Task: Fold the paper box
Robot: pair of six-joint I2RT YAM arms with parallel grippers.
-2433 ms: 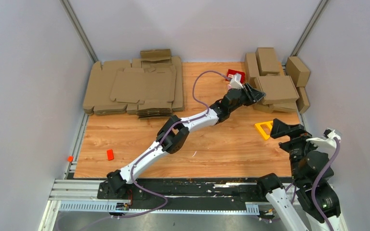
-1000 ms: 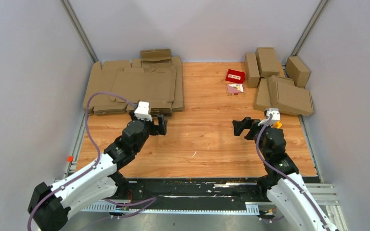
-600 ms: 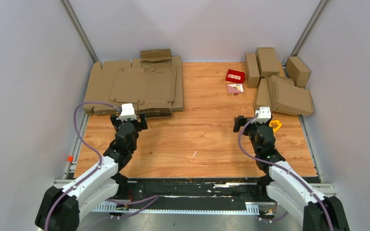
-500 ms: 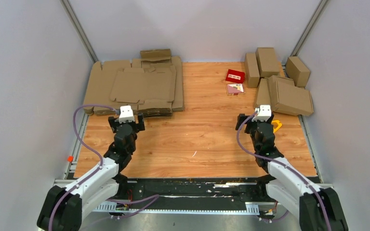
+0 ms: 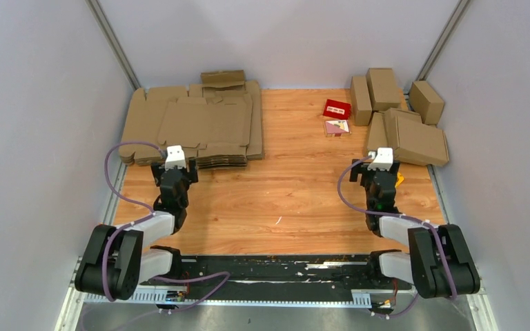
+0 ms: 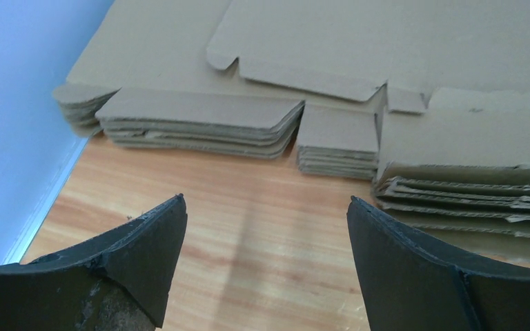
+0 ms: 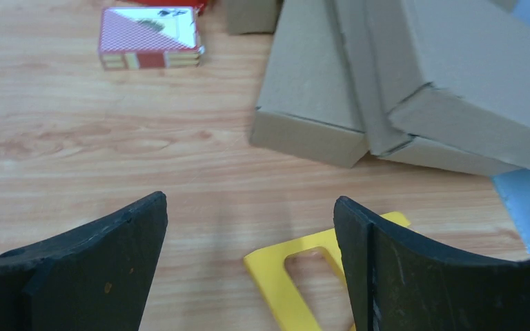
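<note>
Both arms sit folded low at the near edge of the table [image 5: 297,200], and the left gripper [image 6: 266,203] and the right gripper [image 7: 250,200] are each spread wide with nothing between the fingers. The paper box [image 5: 417,141], folded shut, lies tilted among other folded boxes [image 5: 385,86] at the far right (just beyond a yellow piece [image 7: 297,269] under the right gripper), well apart from the stack of flat blanks [image 5: 193,127] at the far left.

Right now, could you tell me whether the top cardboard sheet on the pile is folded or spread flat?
Spread flat: the top sheet lies level on the pile, flaps unraised.
</note>
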